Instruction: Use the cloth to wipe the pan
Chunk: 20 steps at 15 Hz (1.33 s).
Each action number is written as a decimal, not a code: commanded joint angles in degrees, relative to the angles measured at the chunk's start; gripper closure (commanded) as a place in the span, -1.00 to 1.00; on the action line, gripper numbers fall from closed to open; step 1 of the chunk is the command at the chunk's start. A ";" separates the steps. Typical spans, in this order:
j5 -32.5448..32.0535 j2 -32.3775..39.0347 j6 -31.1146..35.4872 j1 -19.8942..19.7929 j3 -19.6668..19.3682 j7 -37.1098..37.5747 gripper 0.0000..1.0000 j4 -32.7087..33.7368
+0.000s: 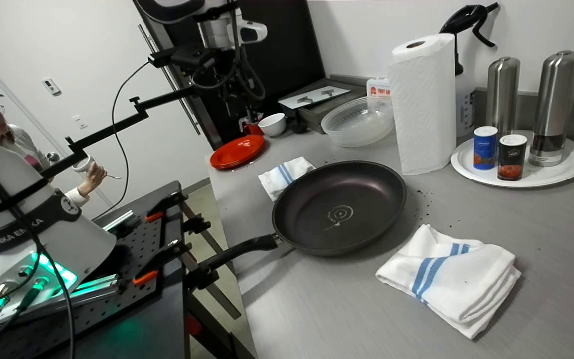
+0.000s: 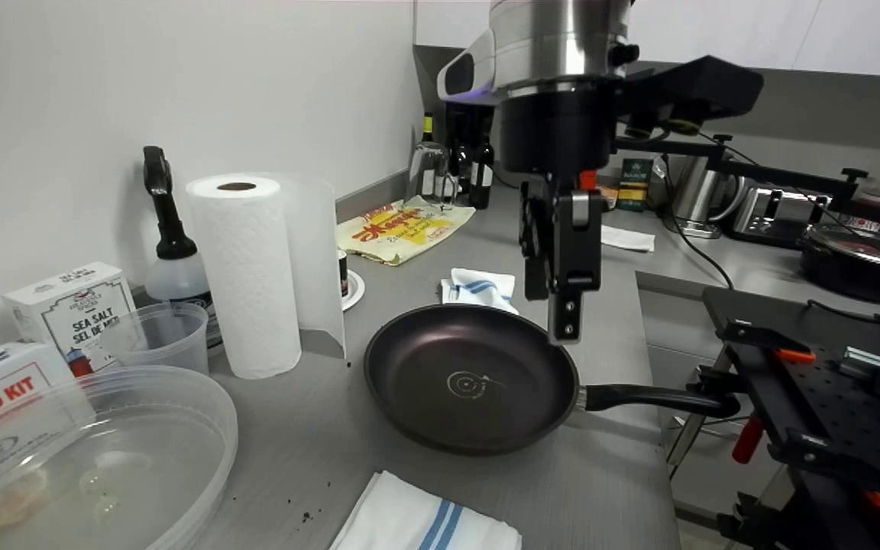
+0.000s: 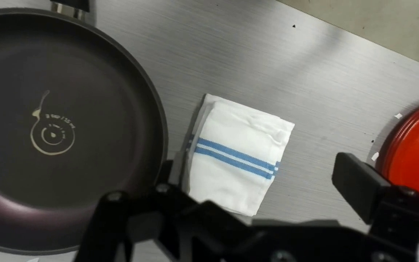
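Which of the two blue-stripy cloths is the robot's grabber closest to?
The folded cloth between the pan and the red plates. The wrist view shows it below the open gripper; the other striped cloth lies on the pan's opposite side.

A kitchen is indicated by the kettle and toaster seen at right in an exterior view, and by the pan set on the counter near centre

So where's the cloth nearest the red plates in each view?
In an exterior view: cloth central, behind the pan.
In an exterior view: cloth below the pan, cut by the bottom edge.
Wrist view: cloth central, between pan and red plates.
Shared landmark: the pan, in all three.
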 commanded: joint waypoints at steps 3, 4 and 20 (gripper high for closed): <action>1.03 8.55 7.96 1.26 4.23 2.35 -1.00 1.38; 0.60 9.90 9.18 1.43 4.77 3.32 -1.00 1.64; -9.29 35.94 27.27 6.69 3.30 14.03 -1.00 18.62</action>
